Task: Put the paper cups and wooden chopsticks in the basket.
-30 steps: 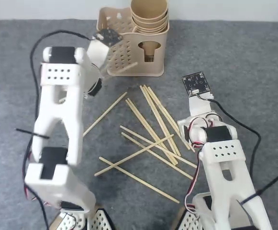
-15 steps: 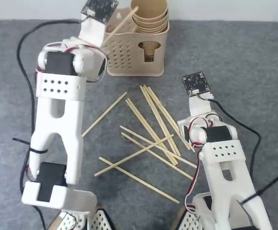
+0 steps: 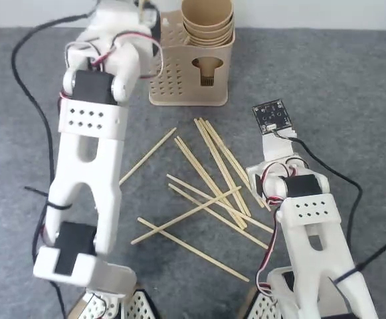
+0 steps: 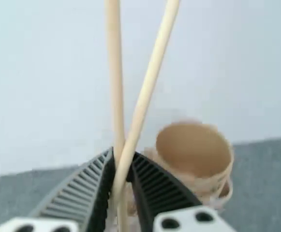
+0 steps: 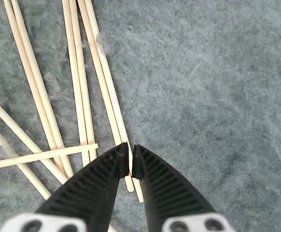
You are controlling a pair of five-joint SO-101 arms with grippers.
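High view: cups [image 3: 208, 20] sit stacked in the basket [image 3: 186, 86], loose chopsticks [image 3: 209, 179] lie on the tabletop [image 3: 352, 80], and the left arm's tip is cut off.
Left wrist view: left claw [image 4: 122, 169] is clenched on two chopsticks [image 4: 145, 96], whose ends are cut off.
Right wrist view: right claw [image 5: 129, 154] is closed and empty, just over the loose chopsticks.

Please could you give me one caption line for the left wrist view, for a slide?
Left gripper shut on two wooden chopsticks, with stacked paper cups beyond them.

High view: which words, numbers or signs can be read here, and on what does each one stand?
No text can be read.
Circuit board: tiny marks, too small to read.
Basket: one bulb-shaped cut-out, no letters.
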